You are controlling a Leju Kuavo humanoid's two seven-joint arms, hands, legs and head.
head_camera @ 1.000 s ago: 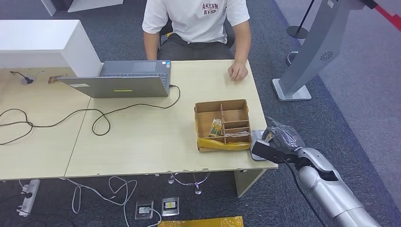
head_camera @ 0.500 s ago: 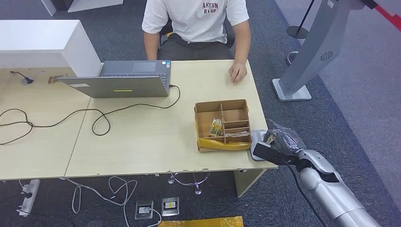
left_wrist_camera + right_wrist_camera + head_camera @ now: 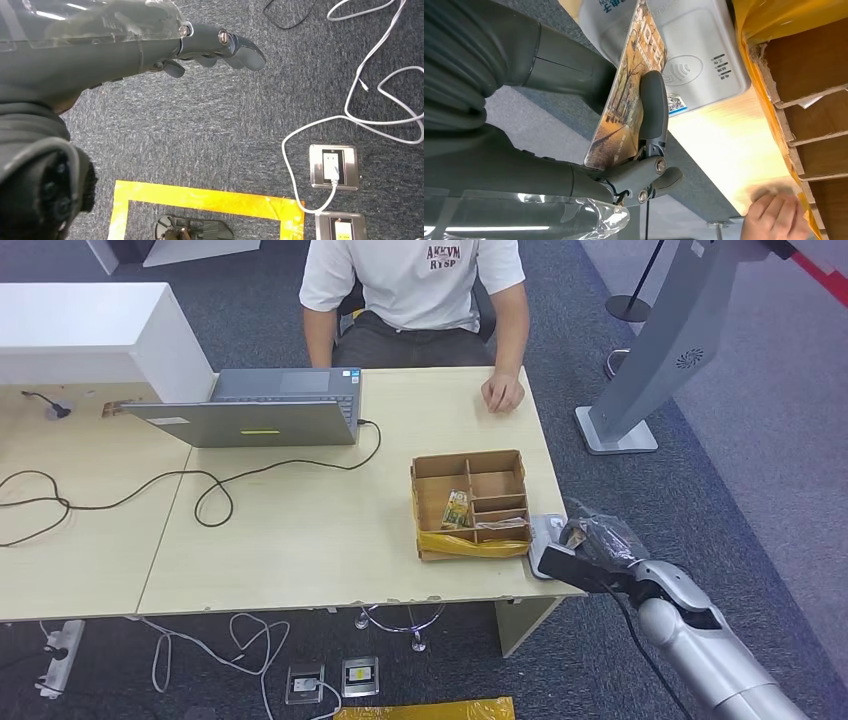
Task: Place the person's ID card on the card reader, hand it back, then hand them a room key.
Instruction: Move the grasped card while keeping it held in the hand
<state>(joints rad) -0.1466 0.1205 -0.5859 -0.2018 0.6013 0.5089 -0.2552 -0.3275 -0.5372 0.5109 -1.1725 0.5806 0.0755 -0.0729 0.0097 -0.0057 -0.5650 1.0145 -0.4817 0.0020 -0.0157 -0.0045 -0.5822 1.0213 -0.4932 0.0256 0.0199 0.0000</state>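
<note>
Card (image 3: 634, 85), pinched in the right hand (image 3: 624, 120), has shifted slightly outward, tilted just above the reader (image 3: 689, 55) at the desk's (image 3: 330, 530) near right corner, not yet laid flat; the left hand (image 3: 210, 45) hangs empty, fingers loosely extended.

Your head view looks down from high over the desk (image 3: 320, 530) toward the seated person (image 3: 415, 290). Your right wrist view sits close behind the right hand (image 3: 574, 125), sharing the card reader (image 3: 694, 55) and divided box (image 3: 470, 502). Your left wrist view faces the carpet (image 3: 210, 145).
</note>
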